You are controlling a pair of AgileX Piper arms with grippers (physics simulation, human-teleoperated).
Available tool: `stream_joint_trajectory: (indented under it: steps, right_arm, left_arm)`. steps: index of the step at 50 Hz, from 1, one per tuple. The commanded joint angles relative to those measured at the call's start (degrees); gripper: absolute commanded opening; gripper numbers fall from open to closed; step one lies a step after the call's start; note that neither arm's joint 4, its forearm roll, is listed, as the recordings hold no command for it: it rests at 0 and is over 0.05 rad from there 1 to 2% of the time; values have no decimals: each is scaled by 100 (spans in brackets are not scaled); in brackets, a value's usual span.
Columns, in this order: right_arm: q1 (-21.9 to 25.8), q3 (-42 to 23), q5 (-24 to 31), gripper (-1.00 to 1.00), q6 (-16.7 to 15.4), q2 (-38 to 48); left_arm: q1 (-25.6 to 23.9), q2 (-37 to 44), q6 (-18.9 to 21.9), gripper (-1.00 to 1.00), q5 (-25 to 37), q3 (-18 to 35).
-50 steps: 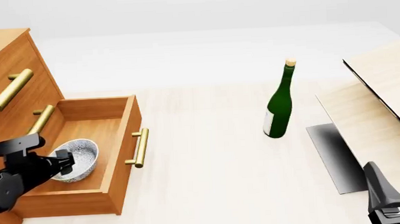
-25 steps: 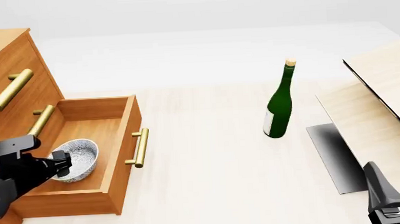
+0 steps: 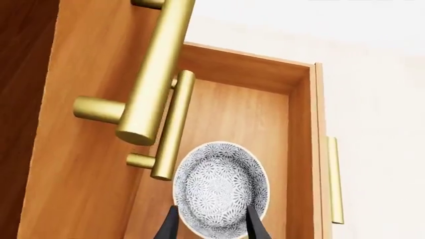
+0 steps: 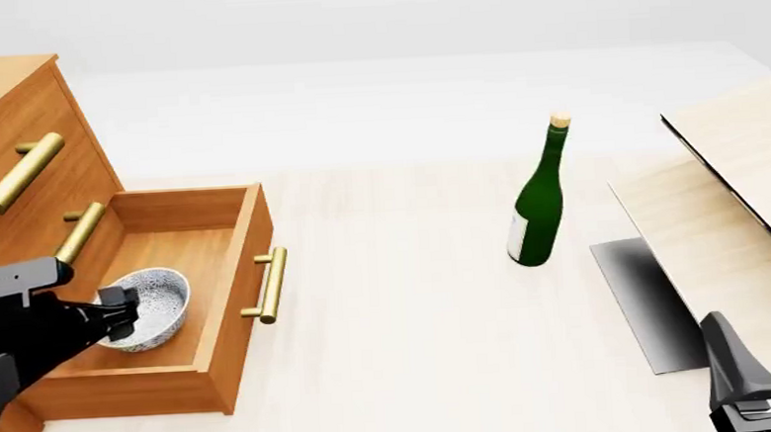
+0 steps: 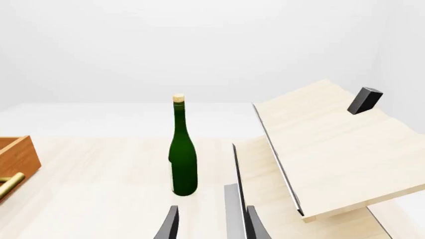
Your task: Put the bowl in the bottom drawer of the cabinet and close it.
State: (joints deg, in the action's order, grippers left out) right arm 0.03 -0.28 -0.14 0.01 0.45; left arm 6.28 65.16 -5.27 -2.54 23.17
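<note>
The bowl (image 4: pixel 146 308) sits upright on the floor of the bottom drawer (image 4: pixel 225 313), toward its near end, so the placing step looks done. The drawer stands pulled well out of the cabinet (image 4: pixel 18 126), its brass handle (image 4: pixel 269 285) facing the open table, which leaves closing as the step not yet done.

The left gripper (image 3: pixel 211 226) is inside the drawer, at the bowl's near rim. In the left wrist view its fingers (image 3: pixel 167 226) are spread, one on each side of that rim; whether they touch the rim cannot be told. The left arm reaches in low from the near side, its dark body lying over the drawer's near wall.

The right gripper (image 5: pixel 209 224) is parked at the near right corner of the table, fingers spread and holding nothing, pointed toward the green bottle (image 4: pixel 539 196) and the pale boards (image 4: pixel 739 168). Bottle and boards stand well apart from the drawer and should not obstruct closing.
</note>
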Motion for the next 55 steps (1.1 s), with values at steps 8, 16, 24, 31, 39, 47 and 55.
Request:
stream_joint_trajectory:
  steps: [8,16,24,31,39,47,55]
  right_arm:
    - [-2,4,2,100,0,-6]
    - [-1,4,2,100,1,-5]
    - [-2,4,2,100,0,-5]
    - [0,4,2,100,0,-4]
    - [0,4,2,100,1,-5]
    - [-1,4,2,100,0,-4]
    - [-1,4,2,100,2,-5]
  left_arm:
    - [-342,-332,-34,100,170,-24]
    - [-383,-423,6,100,204,-31]
    - [-431,-460,29,100,208,-54]
    - [-800,-457,-15,100,154,-97]
    - [-1001,-529,-55,100,186,-113]
    - [-1230,-616,-89,100,233,-107]
    - [-1509,-726,-147,100,293,-78]
